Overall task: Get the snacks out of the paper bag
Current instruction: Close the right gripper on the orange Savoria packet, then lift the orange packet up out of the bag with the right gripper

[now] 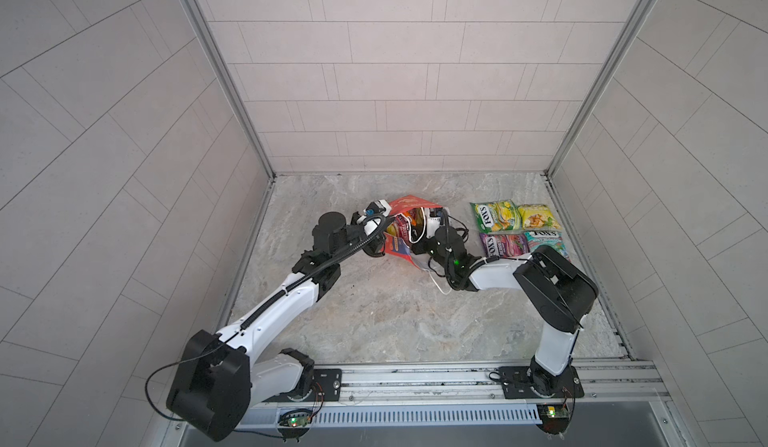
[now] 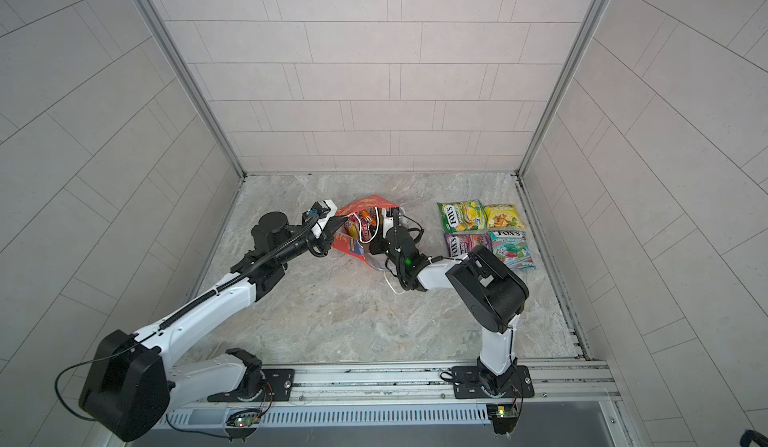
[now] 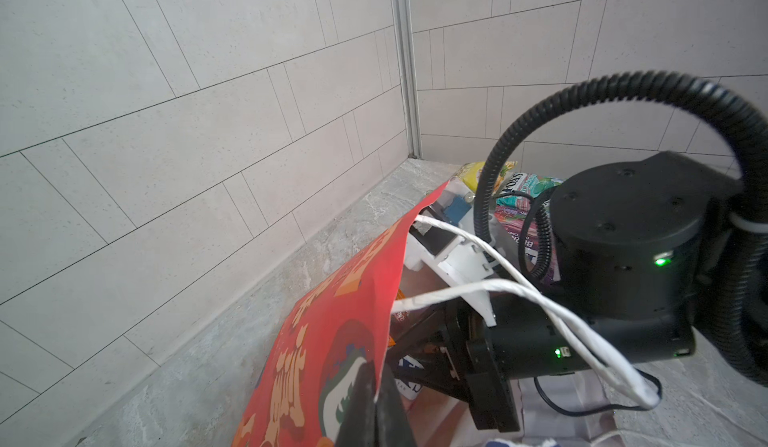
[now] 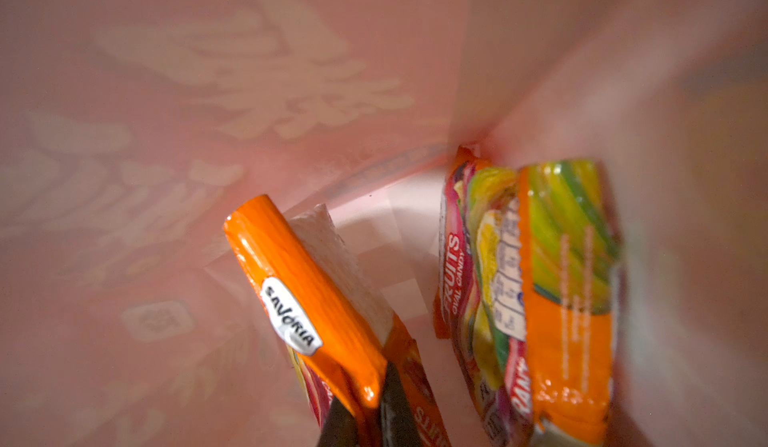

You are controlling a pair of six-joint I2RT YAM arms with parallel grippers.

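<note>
Pinched shut on the near end of an orange packet [image 4: 299, 283], the right gripper [image 4: 365, 413] sits inside the paper bag [image 4: 208, 92]; the packet's long side slants off to the upper left from the fingertips [image 4: 395, 407], across the bag. A second packet [image 4: 561, 299] stands just beside. At the mouth, the left gripper [image 3: 376, 407] clamps the rim. Beyond, four packets [image 1: 496, 216] lie outside.

See grey marbled tabletop [image 1: 374, 324] in both top views, w/ dark specks [image 1: 353, 286] left of centre. Note pale tiled walls [image 1: 395, 92] on 3 sides, metal corner posts [image 1: 223, 75] btwn them. Find alu rail [image 1: 415, 378] along front edge, slotted strip [image 1: 415, 416] just below.
</note>
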